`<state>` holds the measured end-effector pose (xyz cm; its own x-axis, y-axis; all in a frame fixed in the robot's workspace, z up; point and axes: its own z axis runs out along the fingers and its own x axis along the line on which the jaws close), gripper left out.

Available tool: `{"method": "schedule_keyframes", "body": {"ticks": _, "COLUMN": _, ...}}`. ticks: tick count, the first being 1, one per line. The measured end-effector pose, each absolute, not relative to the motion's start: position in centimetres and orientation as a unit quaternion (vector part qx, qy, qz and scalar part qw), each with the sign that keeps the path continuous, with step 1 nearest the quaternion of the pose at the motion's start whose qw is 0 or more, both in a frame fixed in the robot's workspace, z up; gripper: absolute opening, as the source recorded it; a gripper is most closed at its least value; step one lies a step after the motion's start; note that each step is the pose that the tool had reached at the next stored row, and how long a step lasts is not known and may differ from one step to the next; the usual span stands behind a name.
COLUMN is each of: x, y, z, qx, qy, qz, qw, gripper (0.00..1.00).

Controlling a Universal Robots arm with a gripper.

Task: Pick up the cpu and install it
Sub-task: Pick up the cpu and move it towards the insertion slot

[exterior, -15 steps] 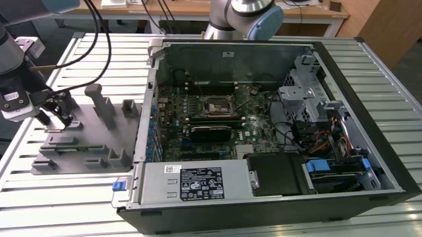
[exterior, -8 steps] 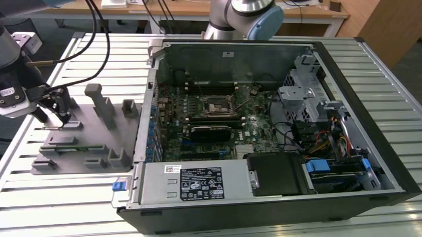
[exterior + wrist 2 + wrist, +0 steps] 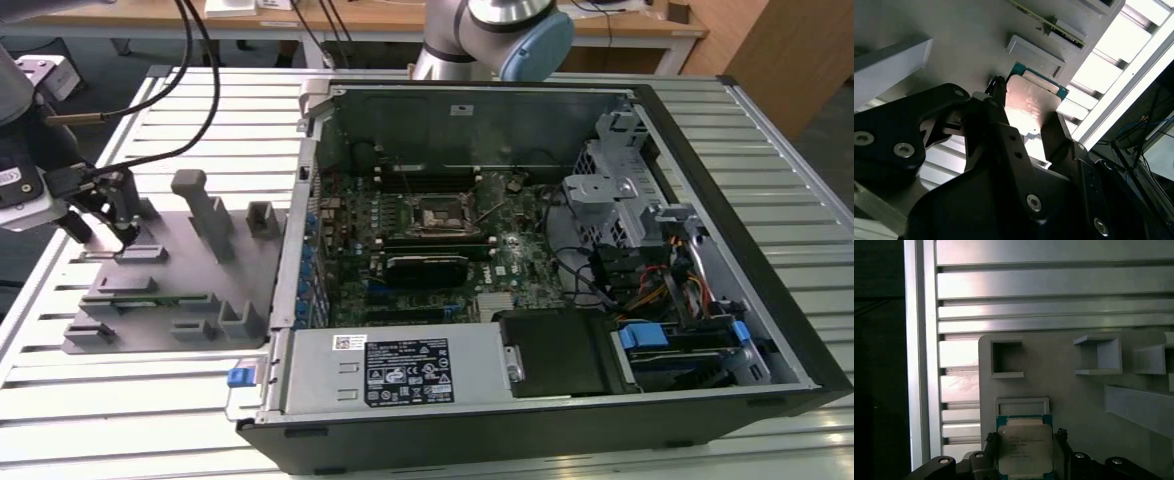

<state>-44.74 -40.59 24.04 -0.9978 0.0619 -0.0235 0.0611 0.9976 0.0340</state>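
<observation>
The cpu, a flat square chip with a silvery top and a green rim, sits between the two black fingers of my gripper. The fingers press on two opposite edges, and the chip hangs just clear of the grey fixture plate. The second wrist view shows the same grip from the side: cpu, gripper. In the exterior view the gripper hangs over the fixture plate at that view's left. The black-framed motherboard socket lies inside the open computer case.
A shallow square pocket in the fixture plate lies bare just beyond the chip. Grey upright blocks stand on the plate between the gripper and the case wall. Black cables hang near the arm. The slatted metal table surrounds it all.
</observation>
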Motion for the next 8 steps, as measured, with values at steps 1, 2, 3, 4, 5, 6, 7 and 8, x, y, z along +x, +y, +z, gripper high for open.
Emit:
{"method": "schedule_keyframes", "body": {"ticks": 1, "x": -44.74, "y": -40.58, "z": 24.15, "qx": 0.031, "qy": 0.999, "qz": 0.017, "qw": 0.012, "gripper": 0.53}}
{"method": "schedule_keyframes", "body": {"ticks": 2, "x": -44.74, "y": -40.58, "z": 24.26, "qx": 0.031, "qy": 0.999, "qz": 0.017, "qw": 0.012, "gripper": 0.53}}
{"method": "schedule_keyframes", "body": {"ticks": 3, "x": -44.74, "y": -40.58, "z": 24.34, "qx": 0.031, "qy": 0.999, "qz": 0.017, "qw": 0.012, "gripper": 0.53}}
{"method": "schedule_keyframes", "body": {"ticks": 4, "x": -44.74, "y": -40.58, "z": 24.42, "qx": 0.031, "qy": 0.999, "qz": 0.017, "qw": 0.012, "gripper": 0.53}}
{"method": "schedule_keyframes", "body": {"ticks": 5, "x": -44.74, "y": -40.58, "z": 24.48, "qx": 0.031, "qy": 0.999, "qz": 0.017, "qw": 0.012, "gripper": 0.53}}
{"method": "schedule_keyframes", "body": {"ticks": 6, "x": -44.74, "y": -40.58, "z": 24.51, "qx": 0.031, "qy": 0.999, "qz": 0.017, "qw": 0.012, "gripper": 0.53}}
{"method": "schedule_keyframes", "body": {"ticks": 7, "x": -44.74, "y": -40.57, "z": 24.55, "qx": 0.031, "qy": 0.999, "qz": 0.017, "qw": 0.012, "gripper": 0.53}}
{"method": "schedule_keyframes", "body": {"ticks": 8, "x": -44.74, "y": -40.57, "z": 24.62, "qx": 0.031, "qy": 0.999, "qz": 0.017, "qw": 0.012, "gripper": 0.53}}
